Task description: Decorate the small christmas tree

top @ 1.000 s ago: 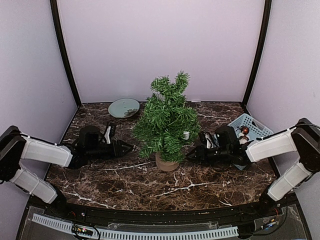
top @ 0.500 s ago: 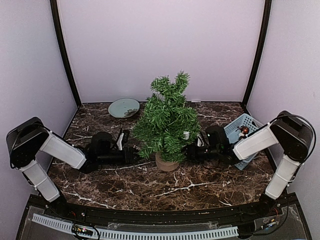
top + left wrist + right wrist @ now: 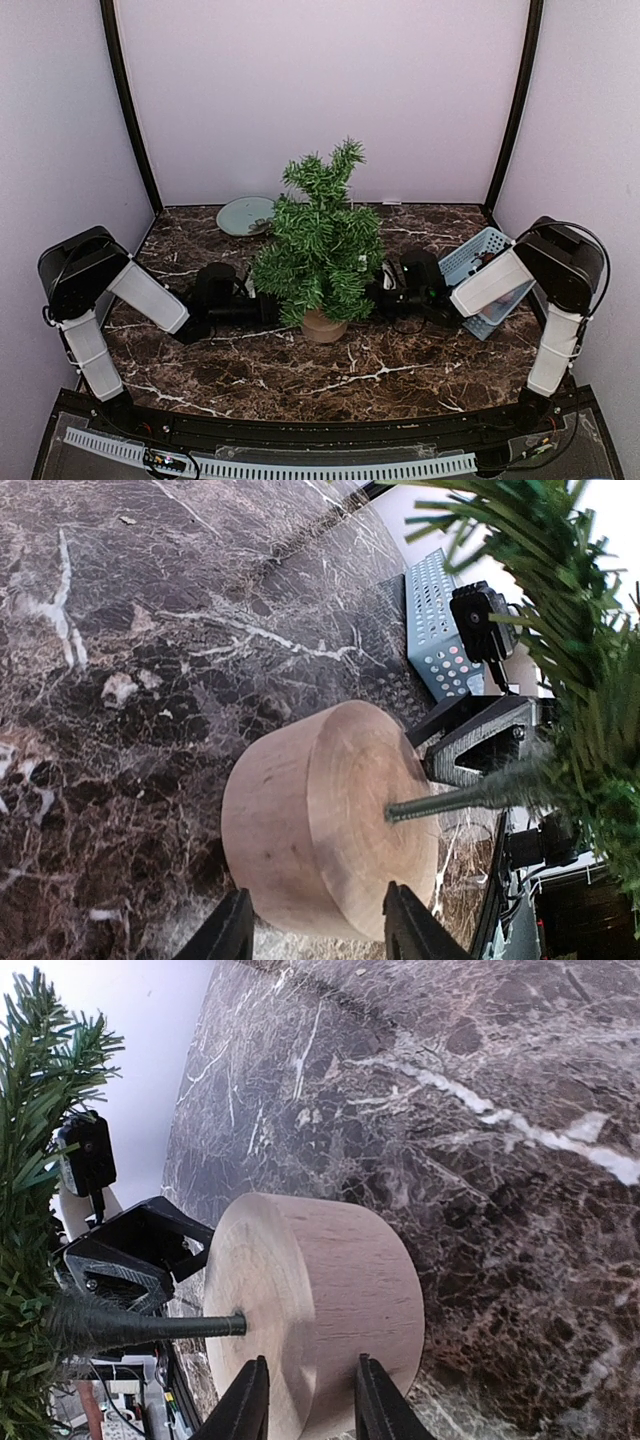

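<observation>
The small christmas tree [image 3: 322, 250] stands mid-table on its round wooden stump [image 3: 322, 325]. My left gripper [image 3: 262, 312] reaches in low from the left and my right gripper [image 3: 378, 298] from the right, both partly under the branches. In the left wrist view the stump [image 3: 330, 825] fills the space in front of my open left gripper [image 3: 316, 890]; the stump is wider than the gap. In the right wrist view the stump [image 3: 320, 1290] sits likewise against my open right gripper [image 3: 311, 1360]. A small white item [image 3: 360, 262] hangs in the branches.
A light blue basket [image 3: 478, 258] lies at the right, behind the right arm; it also shows in the left wrist view [image 3: 435, 630]. A pale green plate [image 3: 243, 213] sits at the back left. Dark marble table [image 3: 300, 380]; walls close on three sides.
Both grippers have moved inward to the stump from either side. The tree has shifted slightly to the left.
</observation>
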### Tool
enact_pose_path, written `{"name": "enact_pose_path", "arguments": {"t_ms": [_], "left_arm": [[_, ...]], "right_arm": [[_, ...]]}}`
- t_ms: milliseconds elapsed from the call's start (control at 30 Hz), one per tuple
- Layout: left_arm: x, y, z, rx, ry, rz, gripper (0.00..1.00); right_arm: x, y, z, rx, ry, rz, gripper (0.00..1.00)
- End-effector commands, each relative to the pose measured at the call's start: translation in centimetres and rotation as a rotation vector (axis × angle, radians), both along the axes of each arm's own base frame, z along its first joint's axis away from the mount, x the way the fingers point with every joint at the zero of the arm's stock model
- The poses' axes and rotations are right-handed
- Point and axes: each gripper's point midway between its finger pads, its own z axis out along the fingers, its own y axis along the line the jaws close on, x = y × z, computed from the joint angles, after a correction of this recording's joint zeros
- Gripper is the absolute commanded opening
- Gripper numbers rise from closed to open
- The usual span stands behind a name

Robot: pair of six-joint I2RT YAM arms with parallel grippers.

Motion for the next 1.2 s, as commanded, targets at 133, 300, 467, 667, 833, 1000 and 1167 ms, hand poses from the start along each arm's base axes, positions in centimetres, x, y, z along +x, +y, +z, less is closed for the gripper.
{"name": "enact_pose_path", "arguments": {"t_ms": [133,300,467,667,833,1000,1167], "left_arm": [[0.2,-1.1,0.6,-0.047,-0.014,-0.027,0.39],[0.5,-1.1,0.5,-0.043,-0.021,-0.025,0.29],[0.9,-1.4,0.3,-0.047,-0.019,-0.024,0.24],[2.9,-0.3,0.9,-0.066,-0.026,0.026,0.21],[4.2,0.1,1.1,-0.056,-0.042,0.035,0.19],[5.5,0.3,1.0,-0.057,-0.047,0.044,0.19],[6.9,0.8,0.8,-0.066,-0.044,0.07,0.19]], "right_arm": [[-0.2,2.0,1.2,0.068,-0.025,0.039,0.28],[-0.1,2.1,1.3,0.093,-0.013,0.027,0.27],[0.2,2.8,1.3,0.102,-0.016,0.041,0.24],[1.2,3.5,1.7,0.098,-0.04,0.045,0.21],[2.6,4.1,1.9,0.103,-0.049,0.046,0.21],[5.2,4.3,1.9,0.085,-0.078,0.033,0.21],[6.7,4.7,1.9,0.092,-0.087,0.044,0.21]]}}
